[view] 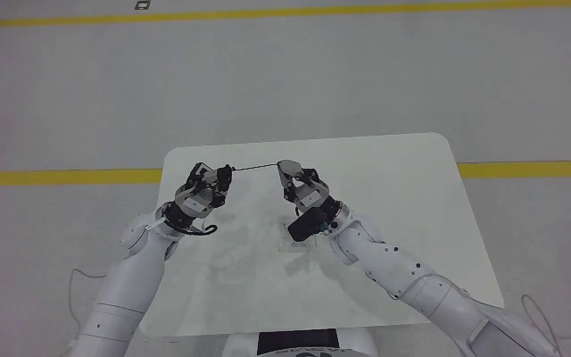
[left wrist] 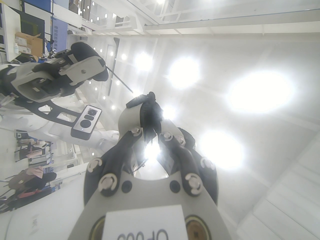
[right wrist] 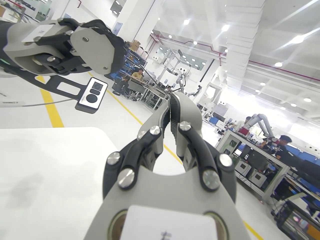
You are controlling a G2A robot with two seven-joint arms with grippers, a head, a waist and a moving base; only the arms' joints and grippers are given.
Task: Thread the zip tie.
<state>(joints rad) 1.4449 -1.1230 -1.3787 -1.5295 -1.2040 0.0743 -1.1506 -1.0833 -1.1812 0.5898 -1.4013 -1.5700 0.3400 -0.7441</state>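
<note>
I am holding the zip tie (view: pixel 254 168) straight for threading, my left pincer (left wrist: pixel 150 103) and right pincer (right wrist: pixel 171 102) each pinching an end.

Zip tie (view: pixel 254 167) reads as a hairline between left gripper (view: pixel 227 171) and right gripper (view: pixel 282 167) in the top view. Its head is too small to pick out, and both ends are buried in the fingers (view: pixel 288 172). Can't tell if the tail is through the head. Left wrist view: glare from ceiling lights (left wrist: pixel 260 92) washes out the fingers (left wrist: pixel 150 118) near their tips. Counter (right wrist: pixel 50 166) is cut off by the right wrist picture's edge.
</note>
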